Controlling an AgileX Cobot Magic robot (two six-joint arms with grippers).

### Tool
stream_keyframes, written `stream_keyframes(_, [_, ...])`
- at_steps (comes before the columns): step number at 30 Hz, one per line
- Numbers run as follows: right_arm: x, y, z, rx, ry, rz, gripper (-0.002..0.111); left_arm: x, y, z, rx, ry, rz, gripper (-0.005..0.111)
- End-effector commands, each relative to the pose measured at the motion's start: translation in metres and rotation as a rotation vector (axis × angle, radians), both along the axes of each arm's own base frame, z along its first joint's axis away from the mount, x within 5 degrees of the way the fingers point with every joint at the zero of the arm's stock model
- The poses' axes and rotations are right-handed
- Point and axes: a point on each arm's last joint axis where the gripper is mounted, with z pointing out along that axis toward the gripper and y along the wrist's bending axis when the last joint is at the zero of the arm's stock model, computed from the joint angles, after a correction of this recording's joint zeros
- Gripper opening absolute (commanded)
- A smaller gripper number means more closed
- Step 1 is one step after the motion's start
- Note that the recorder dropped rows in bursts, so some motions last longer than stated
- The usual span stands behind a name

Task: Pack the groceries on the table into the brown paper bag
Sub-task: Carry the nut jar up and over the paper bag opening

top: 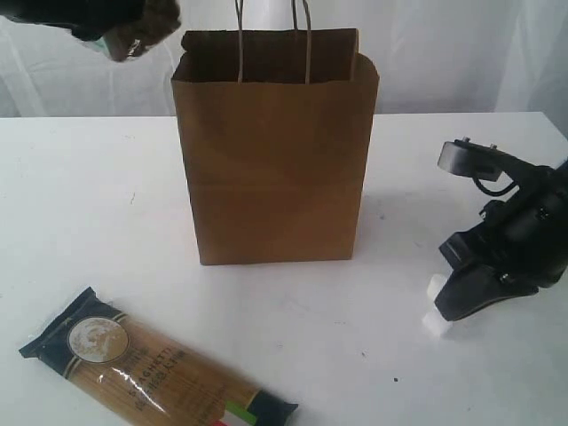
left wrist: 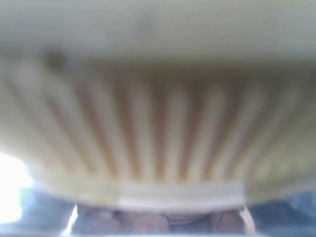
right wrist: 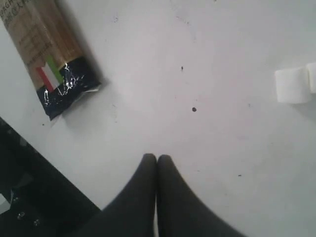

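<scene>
A clear, dark-ended spaghetti packet (top: pixel 151 368) lies flat on the white tabletop (top: pixel 71 195) in front of the tall brown paper bag (top: pixel 275 169). It reads "SPAGHETTI" near a round pale emblem and an Italian flag. The bag stands upright and its inside is hidden. 2 white marshmallows (top: pixel 435 306) lie beside the right claw (right wrist: pixel 157 158), which is pressed shut and empty. The left claw (top: pixel 120 44), raised by the bag's top, grips a blurred tan-lidded clear nut jar (left wrist: pixel 158 128) with jaws wide.
</scene>
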Motion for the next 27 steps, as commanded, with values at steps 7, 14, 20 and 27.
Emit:
stream_keyframes(7, [-0.001,0.003,0.006,0.056,0.032,-0.062,0.0,0.009,-0.034,0.025,-0.236,-0.147,-0.384,0.0])
stream_keyframes(14, [-0.001,0.002,0.006,0.05,0.032,-0.059,0.0,0.032,-0.044,-0.001,-0.209,-0.141,-0.456,0.0])
stream_keyframes(20, [-0.001,0.002,0.006,0.047,0.032,-0.058,0.0,0.041,-0.051,-0.021,-0.193,-0.112,-0.527,0.0])
stream_keyframes(27, [-0.001,0.002,0.006,0.047,0.032,-0.058,0.0,0.035,-0.053,-0.024,-0.13,-0.127,-0.612,0.0])
